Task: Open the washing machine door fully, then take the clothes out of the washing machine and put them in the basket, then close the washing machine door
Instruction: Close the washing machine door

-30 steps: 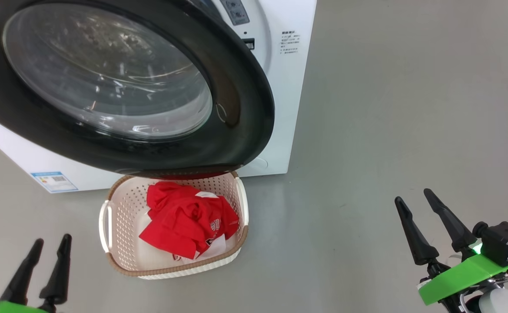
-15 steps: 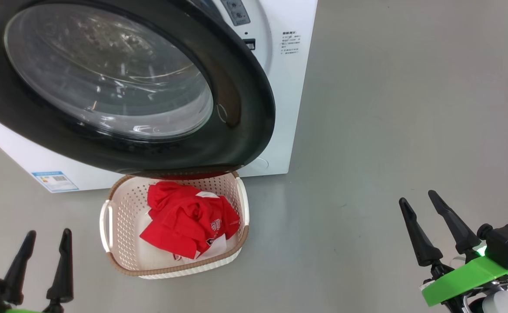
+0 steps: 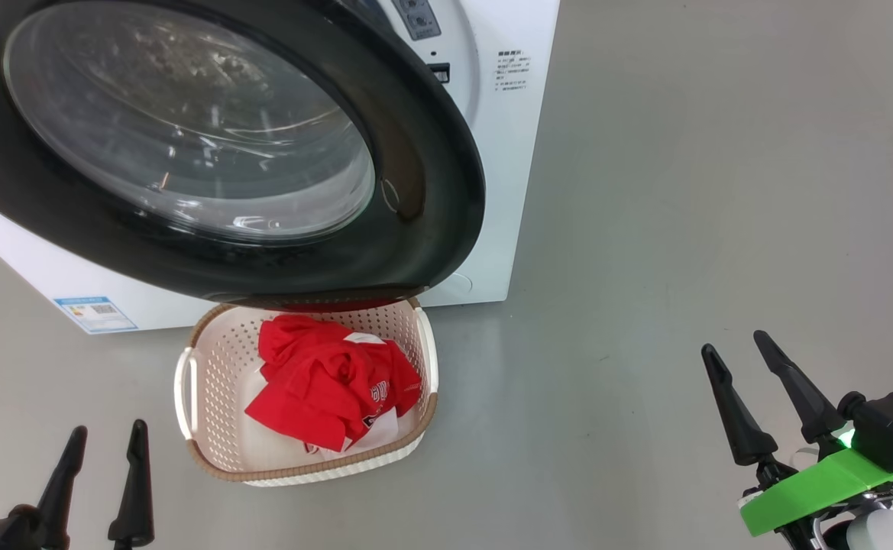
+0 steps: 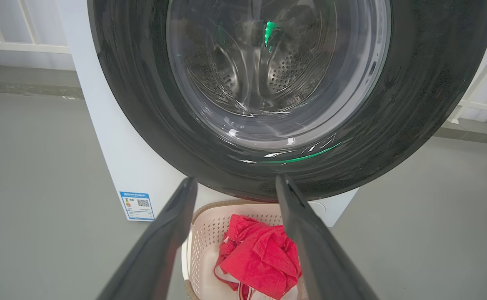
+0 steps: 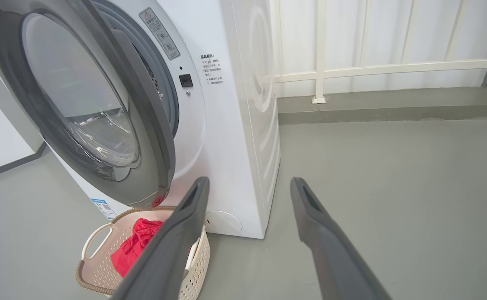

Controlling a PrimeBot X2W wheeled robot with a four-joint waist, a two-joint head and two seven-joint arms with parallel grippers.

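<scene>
I saw the red garment point(image 3: 324, 382) lying crumpled in the basket point(image 3: 217, 359), with a bit of its white trim showing at the near edge. The basket sat on the grey floor point(image 3: 683, 191), just in front of the washer point(image 3: 507, 153) and touching nothing I could make out. The door point(image 3: 431, 176) stood ajar. In the right wrist view it swung out at an angle from the white front, and from the head view its black rim hung over the far edge of the basket. Through the glass in the left wrist view I could make out the steel drum point(image 4: 268, 71). A small blue sticker point(image 3: 95, 313) sat low on the washer's front, left of the basket.

My left gripper point(image 3: 109, 426) hovered well above the floor, down and left of the basket, its fingers spread and holding nothing. Its own camera looked between them at the basket and the door's lower rim. My right gripper point(image 3: 733, 341) hung well off to the right over bare floor, its fingers also apart and empty. A white railing point(image 5: 372, 68) ran behind the washer.
</scene>
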